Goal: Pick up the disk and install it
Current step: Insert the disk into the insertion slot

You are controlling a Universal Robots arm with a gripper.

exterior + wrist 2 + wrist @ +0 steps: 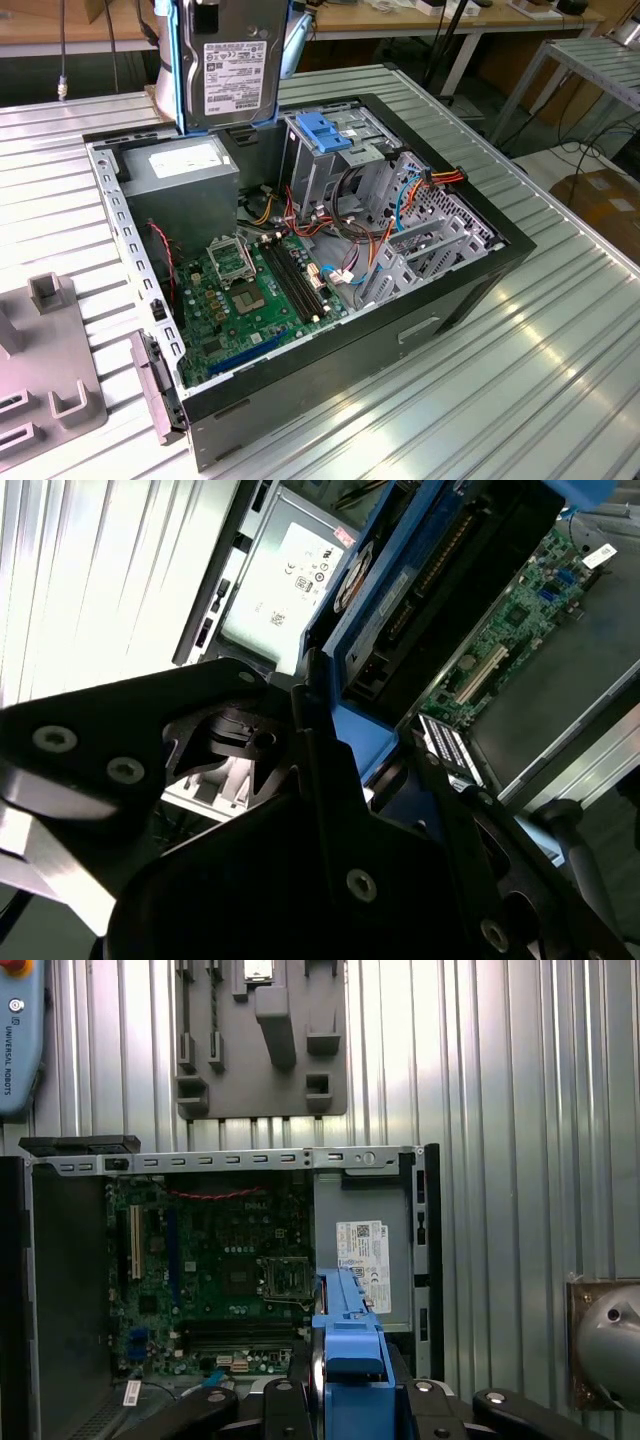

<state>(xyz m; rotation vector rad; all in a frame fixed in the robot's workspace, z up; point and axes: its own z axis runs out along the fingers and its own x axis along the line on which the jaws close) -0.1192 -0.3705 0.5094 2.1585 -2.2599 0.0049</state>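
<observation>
Overhead, the tool (345, 1392) is clamped on the disk (230, 65), holding it upright above the open computer case (300, 392) on the tabletop (530, 400).

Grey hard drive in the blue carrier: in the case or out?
Out. The grey metal hard drive in its blue plastic carrier hangs upright above the open black computer case, clamped in the gripper.

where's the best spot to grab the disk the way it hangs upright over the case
Grip the upper end of its blue carrier bracket, coming from above. The disk hangs upright, label face sideways, so a top hold leaves its lower end free over the computer case. The gripper holds it that way.
</observation>
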